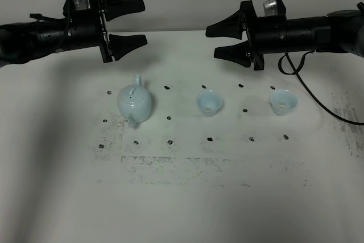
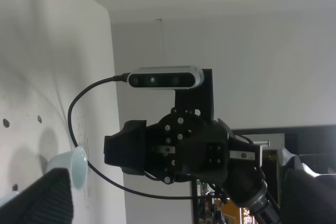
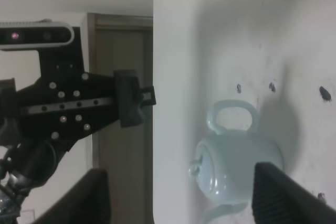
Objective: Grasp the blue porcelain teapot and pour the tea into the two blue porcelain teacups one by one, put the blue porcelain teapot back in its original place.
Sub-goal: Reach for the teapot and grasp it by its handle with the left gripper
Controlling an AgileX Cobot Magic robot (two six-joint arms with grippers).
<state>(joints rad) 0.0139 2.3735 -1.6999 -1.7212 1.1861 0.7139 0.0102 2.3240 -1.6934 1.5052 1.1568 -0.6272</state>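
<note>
The blue porcelain teapot (image 1: 135,103) stands upright on the white table (image 1: 182,197) at the left, lid on, handle toward the back. It also shows in the right wrist view (image 3: 236,169). The two blue porcelain teacups stand upright to its right: one in the middle (image 1: 209,102), one further right (image 1: 283,101). One cup's rim shows in the left wrist view (image 2: 73,166). No tea is visible. My left gripper (image 1: 142,22) is open and empty, hovering behind and above the teapot. My right gripper (image 1: 211,41) is open and empty, behind the cups, facing the left one.
Small black marks (image 1: 170,141) dot the table around the teapot and the cups. A black cable (image 1: 318,103) hangs from the right arm and lies on the table at the right. The two grippers face each other across a gap.
</note>
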